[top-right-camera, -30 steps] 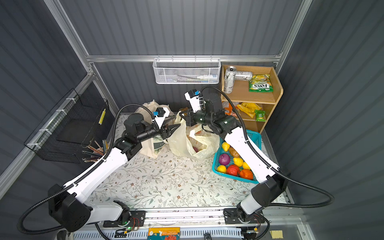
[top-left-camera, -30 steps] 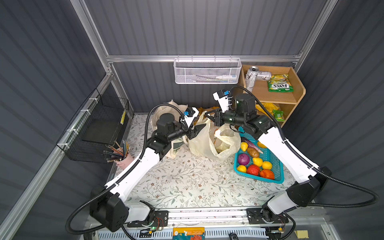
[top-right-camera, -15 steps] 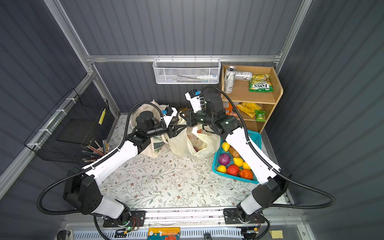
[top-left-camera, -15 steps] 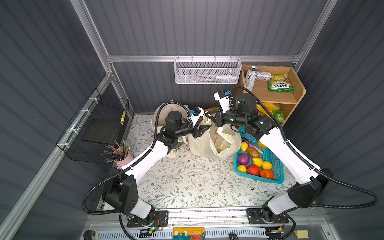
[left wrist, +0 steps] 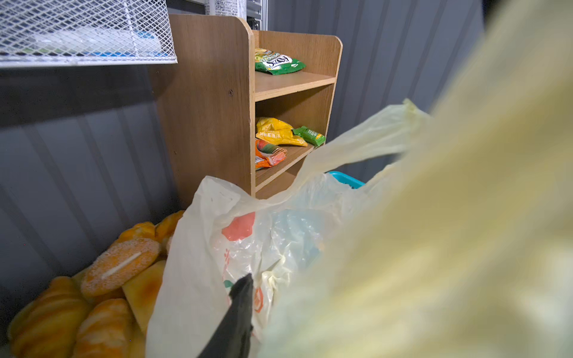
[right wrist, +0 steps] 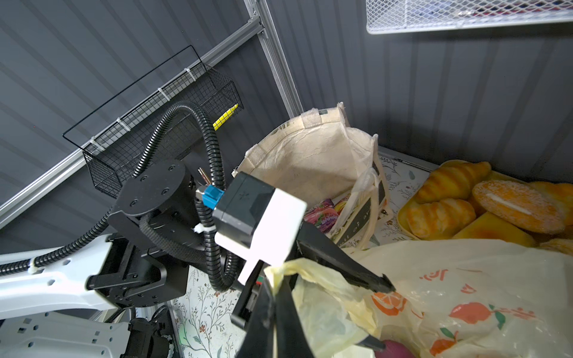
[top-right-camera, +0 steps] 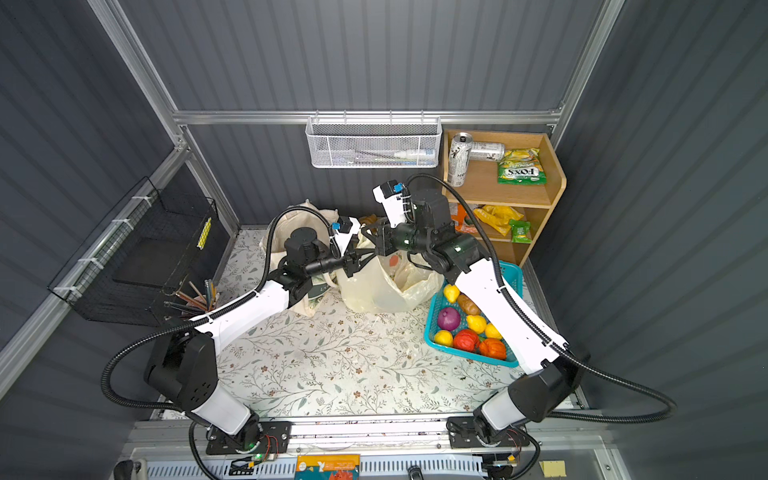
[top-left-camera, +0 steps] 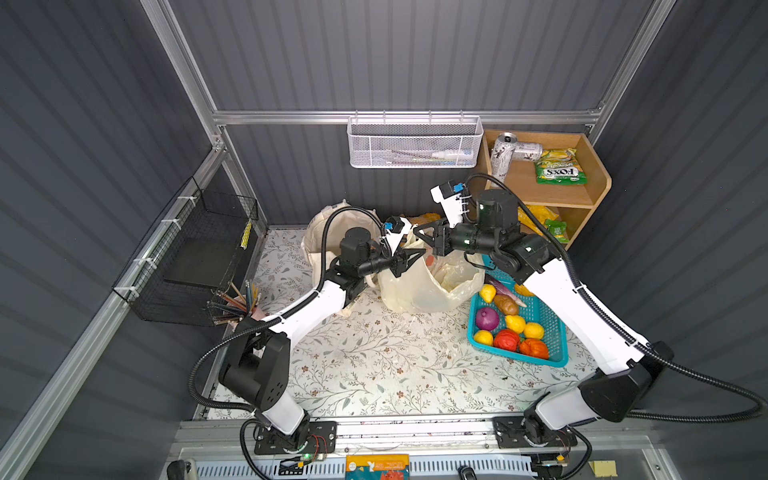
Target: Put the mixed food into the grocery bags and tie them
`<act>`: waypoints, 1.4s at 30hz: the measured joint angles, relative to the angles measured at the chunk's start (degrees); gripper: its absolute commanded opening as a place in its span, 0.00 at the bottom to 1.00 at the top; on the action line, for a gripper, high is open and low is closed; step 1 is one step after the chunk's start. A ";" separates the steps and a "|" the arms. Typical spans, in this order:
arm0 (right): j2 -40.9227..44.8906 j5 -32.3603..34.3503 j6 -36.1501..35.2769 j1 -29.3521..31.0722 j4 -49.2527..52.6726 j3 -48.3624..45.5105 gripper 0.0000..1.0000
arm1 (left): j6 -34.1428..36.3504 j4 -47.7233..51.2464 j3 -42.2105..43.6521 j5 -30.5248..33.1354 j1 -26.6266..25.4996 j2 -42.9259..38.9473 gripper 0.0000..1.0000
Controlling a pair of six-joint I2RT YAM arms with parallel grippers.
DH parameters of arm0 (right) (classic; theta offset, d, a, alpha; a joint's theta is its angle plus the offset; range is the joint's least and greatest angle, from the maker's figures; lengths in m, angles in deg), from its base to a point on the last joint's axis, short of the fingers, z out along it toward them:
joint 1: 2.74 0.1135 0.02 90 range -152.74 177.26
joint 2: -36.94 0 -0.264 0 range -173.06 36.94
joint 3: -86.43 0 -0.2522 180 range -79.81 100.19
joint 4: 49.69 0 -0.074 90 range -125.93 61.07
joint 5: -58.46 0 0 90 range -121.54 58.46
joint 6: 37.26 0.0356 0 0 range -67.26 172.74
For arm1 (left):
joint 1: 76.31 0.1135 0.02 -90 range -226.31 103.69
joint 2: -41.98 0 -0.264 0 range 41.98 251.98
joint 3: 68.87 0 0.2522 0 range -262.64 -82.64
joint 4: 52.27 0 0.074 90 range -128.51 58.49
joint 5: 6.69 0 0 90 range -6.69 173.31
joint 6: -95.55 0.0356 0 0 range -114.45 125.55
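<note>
The cream-yellow plastic grocery bag (top-left-camera: 424, 286) (top-right-camera: 374, 291) (right wrist: 465, 294) stands open at the back of the table. My right gripper (top-left-camera: 419, 237) (right wrist: 274, 279) is shut on one of its loop handles and holds it up. My left gripper (top-left-camera: 409, 257) (top-right-camera: 360, 259) is at the bag's mouth, its fingers (right wrist: 384, 283) (left wrist: 242, 297) apart with yellow plastic between them. The beige canvas tote (top-left-camera: 320, 237) (right wrist: 310, 161) stands behind the left arm, with purple candy packets (right wrist: 322, 215) inside. A purple onion (top-left-camera: 486, 319) lies in the turquoise basket (top-left-camera: 519, 359).
Toy bread (right wrist: 465, 198) (left wrist: 93, 294) is piled against the back wall. The wooden shelf (top-left-camera: 582, 195) with snack packets stands at the back right. A pencil cup (top-left-camera: 245, 303) and a black wire basket (top-left-camera: 195, 257) are at the left. A white mesh basket (top-left-camera: 415, 143) hangs above.
My left arm has reached right to the plastic bag's mouth, and its jaws have narrowed round the plastic. The right gripper has kept still, holding the handle.
</note>
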 measured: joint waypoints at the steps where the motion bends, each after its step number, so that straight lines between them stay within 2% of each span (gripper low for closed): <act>1: 0.00 0.00 0.00 0.00 -0.02 0.00 0.00 | -0.66 -0.74 0.22 -0.07 -0.04 -0.02 0.13; 2: 0.00 0.00 0.00 0.00 -0.04 0.00 0.00 | -1.14 -1.38 0.39 -0.15 -0.04 -0.02 0.03; 3: 0.00 0.02 0.00 0.00 -0.02 0.00 0.03 | -1.44 -1.84 0.57 -0.39 -0.04 -0.02 0.00; 5: 0.00 0.09 0.35 -0.02 -0.02 0.00 0.36 | -1.68 -2.23 0.66 -0.81 -0.04 -0.02 0.00; 6: 0.02 0.15 0.17 -0.02 -0.02 0.02 0.50 | -1.88 -2.16 0.66 -1.05 -0.02 -0.02 0.00; 7: 0.11 0.20 -0.04 -0.11 0.02 0.02 0.58 | -2.01 -2.16 0.66 -1.25 0.00 -0.02 0.00; 8: 0.28 0.26 -0.24 -0.37 0.24 0.02 0.63 | -2.16 -2.14 0.66 -1.49 0.04 -0.02 0.00; 10: 1.09 0.48 -0.63 -1.25 0.74 -0.07 0.68 | -2.64 -2.05 0.66 -2.40 0.31 -0.02 0.00; 14: 7.13 1.95 -1.40 -6.34 1.38 -3.61 0.73 | -3.74 -1.66 0.79 -4.42 1.55 -0.02 0.00; 20: 19.15 8.83 -4.11 -13.33 3.48 -12.96 0.77 | -5.11 -1.31 1.18 -6.75 2.97 -0.07 0.00; 22: 21.33 10.10 -4.96 -14.67 4.26 -16.15 0.72 | -5.38 -1.29 1.20 -7.17 3.13 -0.07 0.00; 29: 22.10 10.51 -6.62 -16.85 5.75 -21.94 0.68 | -5.81 -1.25 1.20 -8.44 3.13 -0.07 0.00; 34: 19.65 9.09 -7.10 -17.03 5.09 -21.05 0.55 | -5.97 -1.09 1.20 -8.87 3.13 -0.07 0.00; 37: 17.18 8.31 -7.17 -17.07 4.98 -19.89 0.43 | -5.97 -0.81 1.20 -9.31 3.13 -0.07 0.00; 39: 15.56 7.43 -7.37 -17.07 4.87 -18.64 0.27 | -6.01 -0.70 1.20 -9.86 3.13 -0.07 0.00; 41: 13.94 6.29 -7.41 -17.07 4.90 -16.70 0.00 | -6.43 -0.68 1.20 -10.47 3.13 -0.07 0.00; 42: 13.35 5.86 -7.26 -17.07 4.92 -15.76 0.00 | -6.56 -0.68 1.20 -10.58 3.15 -0.07 0.00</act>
